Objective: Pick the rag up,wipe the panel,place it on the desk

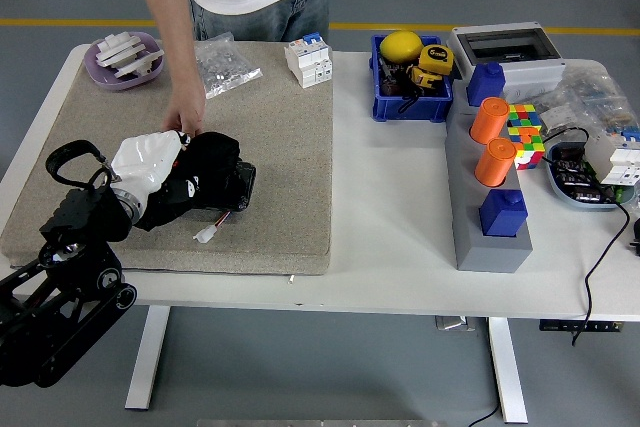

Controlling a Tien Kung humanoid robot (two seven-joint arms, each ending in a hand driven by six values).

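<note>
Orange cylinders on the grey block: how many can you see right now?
2. One orange cylinder stands in the grey block's middle part, the other just nearer, between two blue pieces. None appear hidden.

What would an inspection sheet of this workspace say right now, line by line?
Surface: white table with a beige mat on its left half.
Job's things: black panel on the mat, mostly covered; black rag pressed on it.
Clutter: blue bin, purple dish, orange cylinders, colour cube.
Grippers: left hand on the rag; right not seen.
Cables: black cable at right edge.
Surroundings: person's hand steadies the panel.
</note>
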